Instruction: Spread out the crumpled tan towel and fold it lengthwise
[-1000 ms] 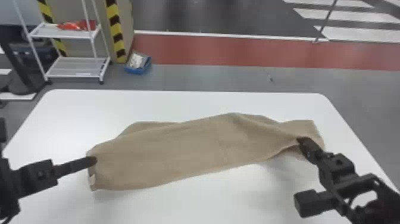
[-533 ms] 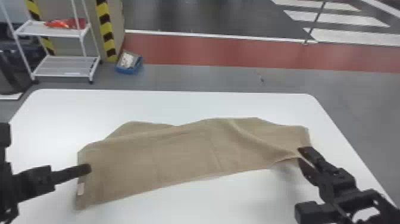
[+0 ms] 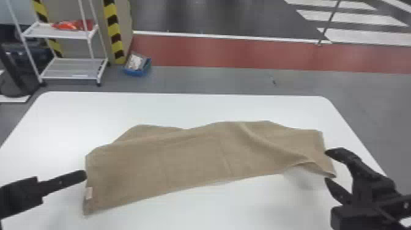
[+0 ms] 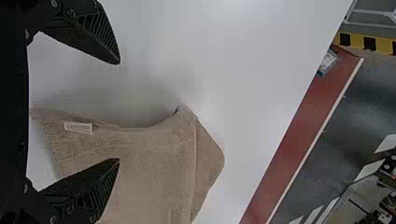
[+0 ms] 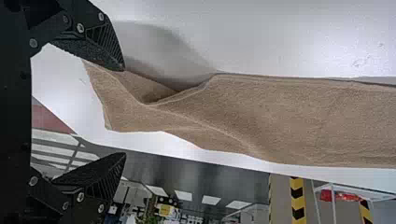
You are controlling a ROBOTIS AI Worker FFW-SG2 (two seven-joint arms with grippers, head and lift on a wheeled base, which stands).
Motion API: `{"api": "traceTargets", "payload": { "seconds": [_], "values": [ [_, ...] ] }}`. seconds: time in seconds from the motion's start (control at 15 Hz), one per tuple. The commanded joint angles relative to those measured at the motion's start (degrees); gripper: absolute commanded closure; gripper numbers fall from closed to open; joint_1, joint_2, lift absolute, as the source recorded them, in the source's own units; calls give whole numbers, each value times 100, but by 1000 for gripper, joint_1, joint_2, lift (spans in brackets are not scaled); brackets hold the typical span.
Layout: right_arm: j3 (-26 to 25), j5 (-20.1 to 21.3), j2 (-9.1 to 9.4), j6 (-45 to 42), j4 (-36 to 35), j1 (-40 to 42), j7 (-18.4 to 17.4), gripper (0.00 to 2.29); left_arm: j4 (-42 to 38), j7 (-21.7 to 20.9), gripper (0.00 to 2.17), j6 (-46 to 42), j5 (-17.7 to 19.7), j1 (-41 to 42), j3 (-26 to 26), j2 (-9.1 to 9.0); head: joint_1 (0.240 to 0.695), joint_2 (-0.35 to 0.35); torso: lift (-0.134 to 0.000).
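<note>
we have the towel (image 3: pixel 195 159) across the bench (image 3: pixel 183 107), between left hand (image 4: pixel 118 111) and right hand (image 3: pixel 326 166), its long axis slanting, left end nearer us. each has fingers apart. the left wrist view shows the left one's gap; the head view overlaps those fingers. the rucked end, likely needing straightening, lies nearer our right.

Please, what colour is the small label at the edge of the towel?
The small label is whitish; it shows best in the left wrist view.

White table (image 3: pixel 189 107) with rounded far corners, tan towel (image 3: pixel 195 159) lying wrinkled on top
</note>
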Motion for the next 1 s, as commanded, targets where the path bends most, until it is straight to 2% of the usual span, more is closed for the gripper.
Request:
{"api": "traceTargets", "payload": {
  "seconds": [0.0,0.13,0.27,0.47,0.67,0.8,0.93],
  "values": [
    [-146,-154,-6,78,64,-56,75,421,-62,-13,39,60,54,237,36,-21,695,-119,-124],
    [-199,-259,-14,236,310,-206,172,566,-71,-48,39,60,89,404,19,-39,695,-135,-124],
    [-269,-295,-14,253,591,-302,181,586,-71,-57,43,60,89,527,19,-100,695,-172,-124],
    [-313,-347,-6,271,732,-267,216,589,-159,-57,46,60,169,677,27,-100,695,-216,-124],
    [-375,-418,-14,324,925,-320,216,589,-185,-57,46,60,204,703,19,-109,695,-235,-124],
    [-366,-426,-14,341,1101,-425,207,785,-212,-57,46,60,204,721,10,-135,695,-248,-124],
    [-322,-426,3,341,1259,-548,154,785,-221,-57,46,60,213,747,10,-135,695,-261,-124]
  ]
}}
